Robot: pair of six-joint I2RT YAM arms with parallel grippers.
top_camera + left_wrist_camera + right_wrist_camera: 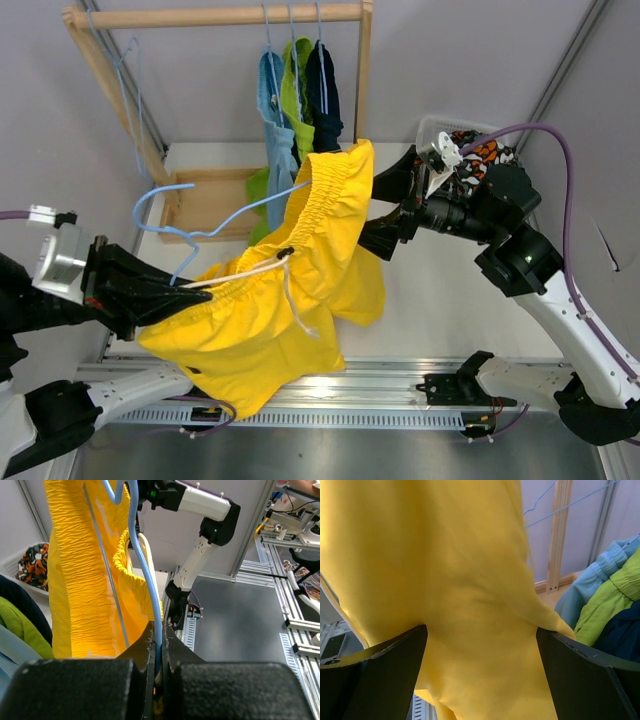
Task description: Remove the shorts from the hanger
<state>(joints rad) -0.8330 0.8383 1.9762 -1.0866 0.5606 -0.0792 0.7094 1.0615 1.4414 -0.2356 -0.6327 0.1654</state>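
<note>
**Left jaws clamped on the hanger, right jaws wide around yellow cloth**

The left gripper [159, 630] has its two black fingers pressed together on the light blue wire hanger [145, 575]. The wire runs up out of the narrow slit between them. The bright yellow fabric shorts [300, 260] hang on this hanger. Their gathered elastic waistband stretches along the wire, and a white drawstring [240, 272] trails across the cloth towards the left jaws. In the top view the shorts are held in the air above the table between the two arms, one end at the left gripper and the other rising towards the rack.

The right gripper [481, 629] has its jaws spread wide. A fold of the yellow cloth fills the gap between its dark fingers [390, 675]. I cannot tell whether the cloth touches either finger.

Behind, a wooden rail [200, 16] carries three more pairs side by side on hangers: light blue shorts [275, 120], lime green shorts [297, 100] and dark navy shorts [325, 100]. The yellow waistband's far end lies just below them. Thin bare wire hangers [125, 70] hang at the rail's left end. The orange, black and white patterned shorts [485, 152] lie in a white basket [432, 128] behind the right arm.
</note>
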